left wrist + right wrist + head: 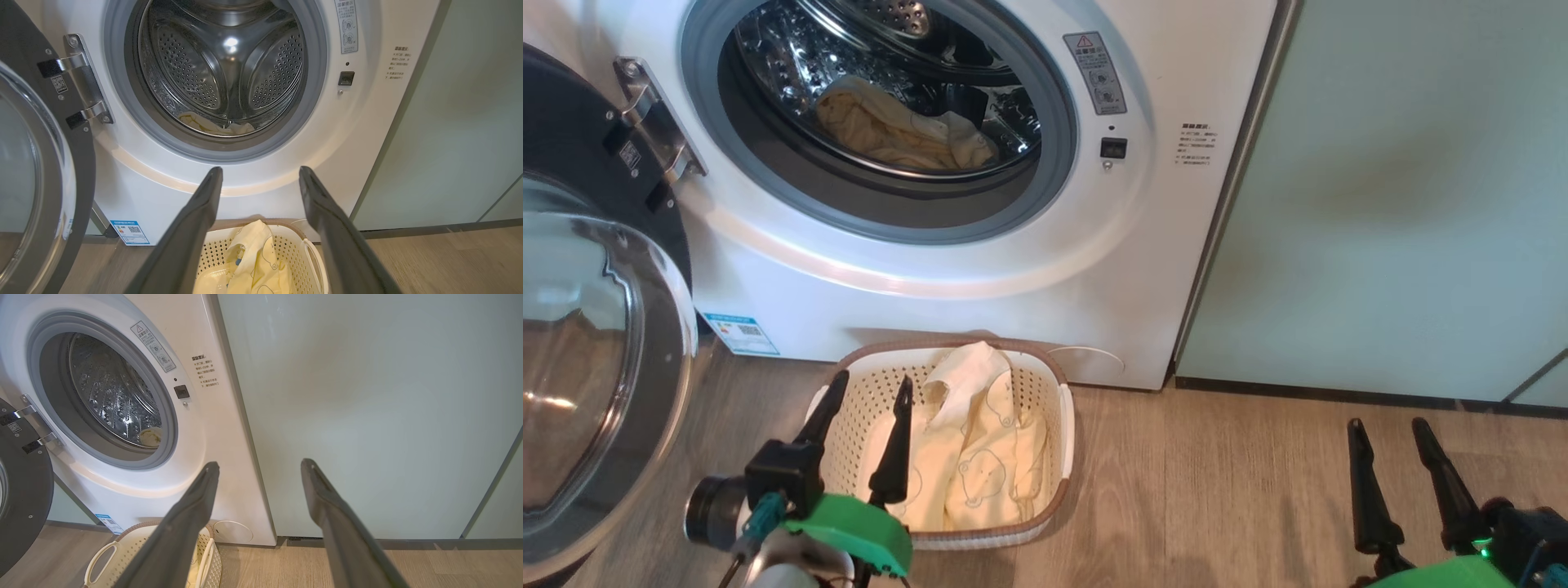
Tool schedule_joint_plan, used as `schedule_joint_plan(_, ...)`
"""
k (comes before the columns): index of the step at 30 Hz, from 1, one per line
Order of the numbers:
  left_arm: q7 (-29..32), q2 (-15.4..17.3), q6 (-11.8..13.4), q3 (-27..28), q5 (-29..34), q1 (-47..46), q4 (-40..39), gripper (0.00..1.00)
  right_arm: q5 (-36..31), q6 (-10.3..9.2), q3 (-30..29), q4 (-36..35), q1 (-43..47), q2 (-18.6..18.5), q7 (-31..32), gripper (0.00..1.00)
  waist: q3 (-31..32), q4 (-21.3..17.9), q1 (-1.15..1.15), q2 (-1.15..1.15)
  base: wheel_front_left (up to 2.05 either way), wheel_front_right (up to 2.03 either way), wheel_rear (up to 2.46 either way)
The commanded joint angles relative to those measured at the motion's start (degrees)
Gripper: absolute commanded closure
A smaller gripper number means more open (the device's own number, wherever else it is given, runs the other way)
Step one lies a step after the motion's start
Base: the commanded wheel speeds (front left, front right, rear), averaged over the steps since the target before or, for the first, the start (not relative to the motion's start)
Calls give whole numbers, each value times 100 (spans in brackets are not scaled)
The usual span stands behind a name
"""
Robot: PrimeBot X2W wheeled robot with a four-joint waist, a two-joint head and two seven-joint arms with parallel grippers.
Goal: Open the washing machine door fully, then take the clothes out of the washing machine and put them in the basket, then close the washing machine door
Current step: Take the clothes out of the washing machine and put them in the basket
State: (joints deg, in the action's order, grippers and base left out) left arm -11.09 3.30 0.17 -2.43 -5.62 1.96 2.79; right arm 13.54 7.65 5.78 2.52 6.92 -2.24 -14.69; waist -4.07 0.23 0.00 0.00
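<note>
Straight ahead, washer (980, 278), white, porthole uncovered, grey seal around the opening. At the washer's left, door (613, 343) open wide on its hinge (654, 114), glass bowl turned outward, black rim reaching down past the washer's lower left corner. Near that same corner of the washer, small blue label (742, 333). Inside the washer's drum, low and toward the front lip, a crumpled heap of pale yellow clothes (898, 131). On the floor (1217, 490) just before the washer's base, below the porthole, basket (1058, 392), brown-rimmed, perforated, upright. In it, a bear-print piece (976, 441), cream, spread from the wall nearest the washer down to the far wall, with a small blue bit (239, 259) at its fold. Over the basket's left half, short of the washer's front, left gripper (873, 378), jaws wide apart, holding nothing, tips toward the washer. Well to the washer's right, low over bare floor before the pale green panel (1405, 204), right gripper (1387, 423), jaws likewise wide apart, holding nothing, tips toward the panel's foot beside the washer.
</note>
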Motion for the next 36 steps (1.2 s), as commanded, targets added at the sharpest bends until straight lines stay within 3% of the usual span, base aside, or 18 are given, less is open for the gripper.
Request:
schedule_joint_plan(1, -24, 101, 20, 135, -24, -166, -184, 0, -29, -16, 115, -176, -111, -64, -31, 0, -13, 4, 0, 0, 0, 0, 0)
schedule_joint_plan(23, -50, 130, 29, 147, -312, -583, 141, 0, -57, -16, 149, -218, -236, -64, -31, 0, -362, -7, 0, 0, 0, 0, 0)
schedule_joint_plan(36, 114, 357, -7, 351, -579, -2267, 1130, 0, -47, -16, 103, -385, -775, -64, -31, 0, -1707, -149, 0, 0, 0, 0, 0)
